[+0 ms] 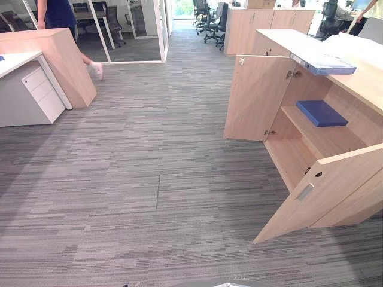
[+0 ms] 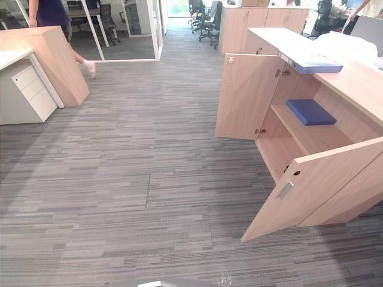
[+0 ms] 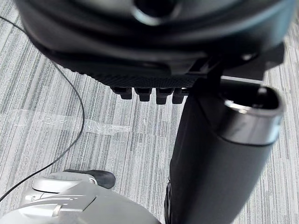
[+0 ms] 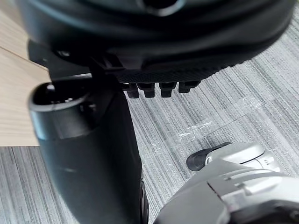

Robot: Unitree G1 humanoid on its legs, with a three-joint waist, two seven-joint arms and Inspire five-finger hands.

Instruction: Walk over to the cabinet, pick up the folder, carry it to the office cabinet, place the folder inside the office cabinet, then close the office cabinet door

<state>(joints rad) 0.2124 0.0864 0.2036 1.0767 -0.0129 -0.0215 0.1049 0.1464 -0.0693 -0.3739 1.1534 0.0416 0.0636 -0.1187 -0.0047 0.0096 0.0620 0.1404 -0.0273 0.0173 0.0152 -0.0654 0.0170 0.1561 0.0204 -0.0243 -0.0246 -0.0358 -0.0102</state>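
Grey office carpet [image 1: 149, 179] all round, and the blue folder [image 1: 321, 112] is seen lying flat on the shelf inside the open cabinet [image 1: 257, 98], well apart from both hands. The left hand [image 3: 224, 154] and right hand [image 4: 88, 154] are hung loose and empty over the floor. The folder is probably light, stiff and a bit slick, so it's best pinched at its front edge.
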